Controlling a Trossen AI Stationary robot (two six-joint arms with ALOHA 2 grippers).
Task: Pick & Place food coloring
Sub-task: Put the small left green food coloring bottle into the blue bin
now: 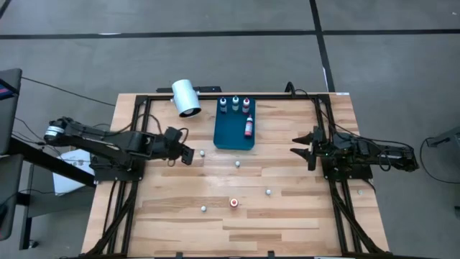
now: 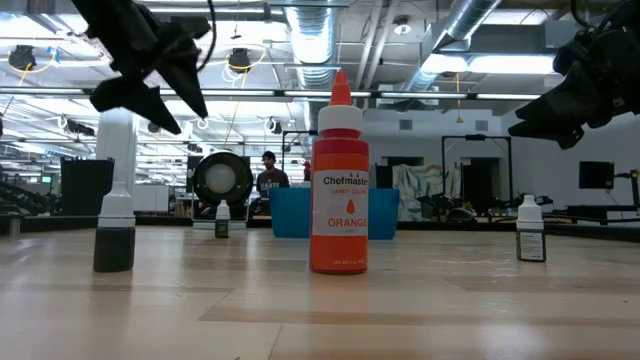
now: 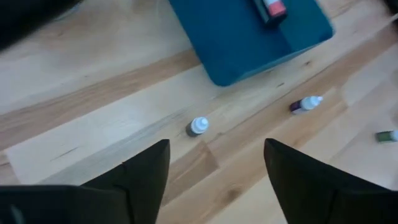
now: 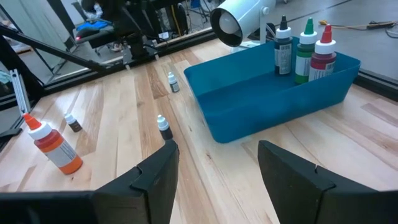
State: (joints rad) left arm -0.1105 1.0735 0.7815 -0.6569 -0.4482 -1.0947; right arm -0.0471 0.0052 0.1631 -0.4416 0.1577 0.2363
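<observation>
Centrally, orange bottle (image 2: 338, 180) label: "Chefmaster", "ORANGE"; upright on table (image 2: 420, 310).

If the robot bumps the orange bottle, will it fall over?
Probably yes. The orange bottle stands upright, tall and slim on a small base, so a bump up high would likely tip it. Its round body could then roll across the table.

Bright, even overhead lighting throughout; soft shadows on the table (image 1: 287, 216); left wrist view noticeably blurred
</observation>
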